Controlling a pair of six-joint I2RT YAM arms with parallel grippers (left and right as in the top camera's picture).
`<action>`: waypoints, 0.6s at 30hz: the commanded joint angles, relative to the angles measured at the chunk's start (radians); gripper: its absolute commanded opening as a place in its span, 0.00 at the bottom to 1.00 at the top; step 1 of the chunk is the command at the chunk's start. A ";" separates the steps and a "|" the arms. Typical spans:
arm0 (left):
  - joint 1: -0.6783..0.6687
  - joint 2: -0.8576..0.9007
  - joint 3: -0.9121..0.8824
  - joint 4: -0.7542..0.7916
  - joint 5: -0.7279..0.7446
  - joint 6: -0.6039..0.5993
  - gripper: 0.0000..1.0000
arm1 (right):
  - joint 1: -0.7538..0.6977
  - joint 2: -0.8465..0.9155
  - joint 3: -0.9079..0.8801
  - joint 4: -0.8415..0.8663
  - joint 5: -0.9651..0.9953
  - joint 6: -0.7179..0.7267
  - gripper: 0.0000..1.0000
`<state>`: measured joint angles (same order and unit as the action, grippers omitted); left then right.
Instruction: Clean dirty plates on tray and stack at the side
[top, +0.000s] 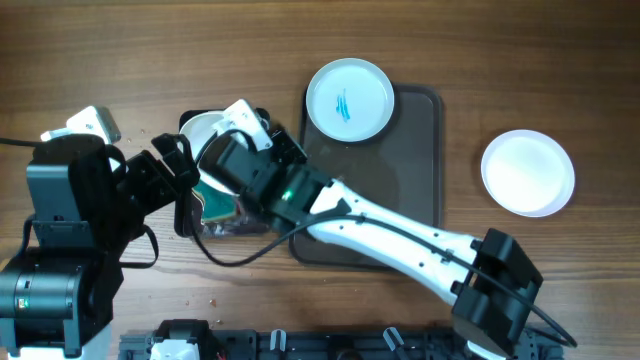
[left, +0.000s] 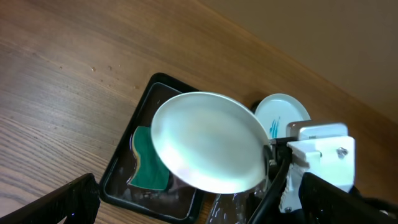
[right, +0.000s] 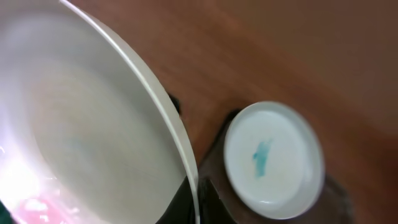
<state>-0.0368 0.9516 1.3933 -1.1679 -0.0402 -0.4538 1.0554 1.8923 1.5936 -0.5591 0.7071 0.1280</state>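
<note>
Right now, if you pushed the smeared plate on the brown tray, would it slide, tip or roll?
Likely slides: the smeared plate looks rigid and glossy. It seems to overlap the far rim of the tray, so it might rock or tip.

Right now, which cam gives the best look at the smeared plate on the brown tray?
Overhead: the smeared plate is whole and sharp at the tray's corner, blue smear plain. Right wrist shows it whole but blurred. Left wrist shows only part of it, behind the held plate.

On tray (top: 415, 160) far corner: first plate (top: 348, 100); on desk (top: 500, 60) right of it (apart): second plate (top: 528, 172); over sponge tray (left: 121, 167): third plate (left: 208, 142).
</note>
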 joint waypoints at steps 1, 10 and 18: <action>0.007 -0.001 0.017 -0.001 -0.006 -0.002 1.00 | 0.013 -0.040 0.030 0.021 0.200 -0.054 0.04; 0.007 -0.001 0.017 -0.001 -0.006 -0.002 1.00 | 0.015 -0.040 0.030 0.046 0.282 -0.083 0.04; 0.007 -0.001 0.017 -0.001 -0.006 -0.002 1.00 | 0.021 -0.040 0.030 0.129 0.291 -0.180 0.04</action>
<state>-0.0338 0.9516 1.3983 -1.1625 -0.0444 -0.4599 1.0641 1.8919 1.5940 -0.4801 0.9535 0.0143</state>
